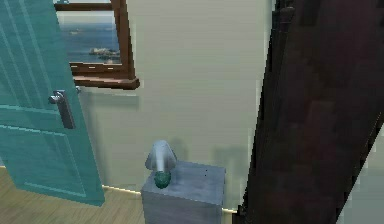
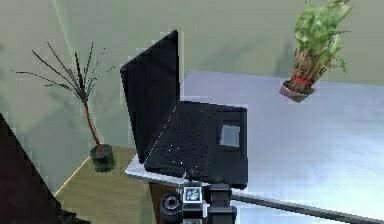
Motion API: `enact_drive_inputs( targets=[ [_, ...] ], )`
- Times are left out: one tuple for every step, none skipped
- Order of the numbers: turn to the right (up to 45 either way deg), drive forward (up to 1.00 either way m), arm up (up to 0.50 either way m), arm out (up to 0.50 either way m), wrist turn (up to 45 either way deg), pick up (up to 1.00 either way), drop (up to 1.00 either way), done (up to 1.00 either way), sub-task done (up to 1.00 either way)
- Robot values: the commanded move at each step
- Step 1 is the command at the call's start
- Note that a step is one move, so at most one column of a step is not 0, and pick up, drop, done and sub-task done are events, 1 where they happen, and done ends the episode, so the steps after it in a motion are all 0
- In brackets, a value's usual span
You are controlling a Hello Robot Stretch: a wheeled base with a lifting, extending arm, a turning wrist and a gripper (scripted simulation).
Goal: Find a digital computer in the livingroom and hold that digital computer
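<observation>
The claw point(image 2: 175, 207) sits at the near edge of the bench point(image 2: 310, 150); I cannot tell its state or whether it holds anything. Just beyond, the digital computer point(image 2: 190, 120) stands lid-up on the bench. The search looks done; the next move is a reach to grasp it.

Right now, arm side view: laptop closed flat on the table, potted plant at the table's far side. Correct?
No: the laptop is open, screen raised, as the arm side view shows. It lies on the table, with the potted plant at the far side.
</observation>
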Motion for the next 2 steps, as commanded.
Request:
enact_drive_inputs(
  targets=[
    [0.0,0.00,0.00,0.00,0.0,1.00,0.00,0.00,0.00],
    [0.0,0.00,0.10,0.00,0.0,0.00,0.00,0.00,0.00]
  ],
)
